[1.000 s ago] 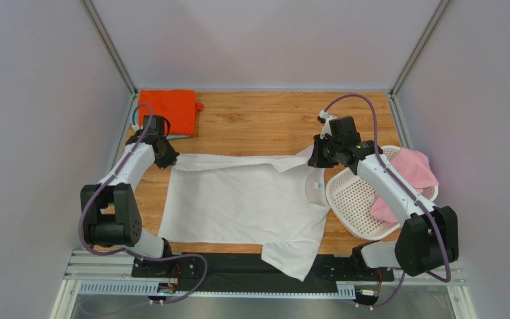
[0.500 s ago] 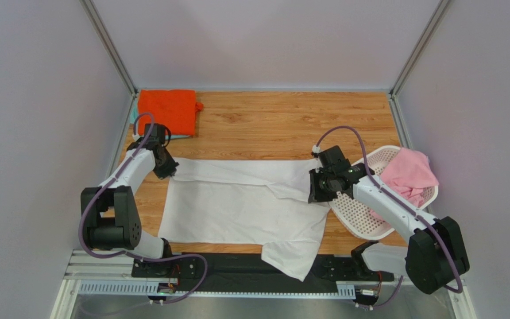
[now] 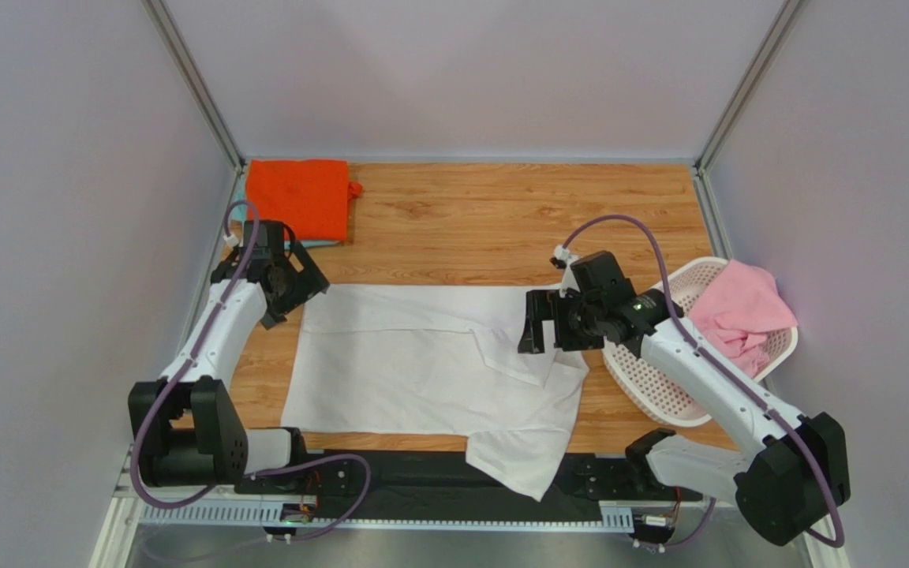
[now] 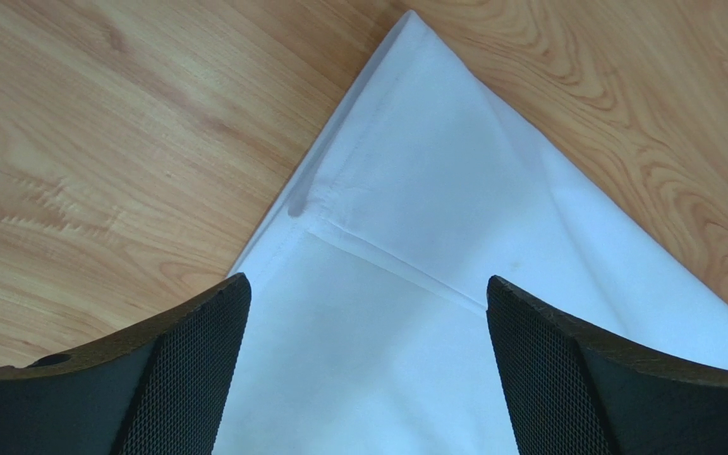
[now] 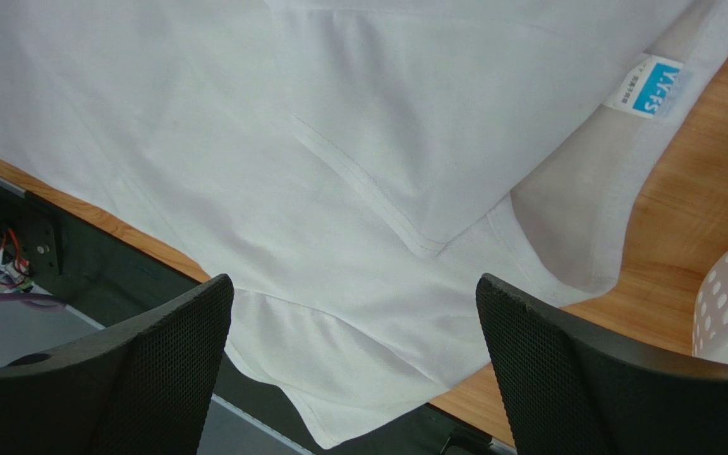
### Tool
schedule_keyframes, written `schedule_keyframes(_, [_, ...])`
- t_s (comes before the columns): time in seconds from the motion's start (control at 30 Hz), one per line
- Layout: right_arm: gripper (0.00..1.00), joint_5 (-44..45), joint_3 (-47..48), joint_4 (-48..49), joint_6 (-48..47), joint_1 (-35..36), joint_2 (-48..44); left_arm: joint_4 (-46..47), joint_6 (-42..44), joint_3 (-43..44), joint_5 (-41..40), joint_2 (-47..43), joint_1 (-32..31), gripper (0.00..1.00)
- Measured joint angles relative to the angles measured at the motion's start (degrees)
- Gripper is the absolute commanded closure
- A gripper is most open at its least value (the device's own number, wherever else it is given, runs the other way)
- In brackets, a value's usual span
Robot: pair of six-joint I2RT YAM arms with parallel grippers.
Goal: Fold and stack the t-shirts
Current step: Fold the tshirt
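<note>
White on wood: the white tee [image 3: 424,367] lies spread mid-worktop [image 3: 483,219]. A second ago both arms were dragging its far edge in; now that edge and sleeve lie folded over the body. The left pincer [image 4: 363,303] and right pincer [image 5: 354,294] hover spread wide, gripping nothing. First fold looks done to me. Plain grey walls [image 3: 68,178] all round, the orange tee [image 3: 297,195] folded far-left, the pink tee [image 3: 741,310] in the basket [image 3: 649,385].
</note>
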Motion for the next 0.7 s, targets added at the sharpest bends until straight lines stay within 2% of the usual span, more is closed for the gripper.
schedule_keyframes(0.13, [0.0, -0.92, 3.5, 1.33, -0.35, 0.04, 1.31, 0.46, 0.02, 0.02, 3.5, -2.27, 0.0, 0.0])
schedule_keyframes(0.27, [0.0, -0.79, 6.05, 4.42, -0.15, 0.04, 7.08, 2.12, 0.09, 0.02, 7.37, -0.09, -0.09, 0.0])
schedule_keyframes(0.5, [0.0, 2.91, 10.6, 8.76, 0.68, 0.04, 22.95, 5.73, 0.81, 1.2, 12.33, 12.37, -0.63, 0.0])
schedule_keyframes(0.7, [0.0, 7.26, 14.12, 9.86, 1.14, -0.04, 33.18, 5.88, 1.01, 4.74, 13.07, 21.81, -0.74, 0.0])
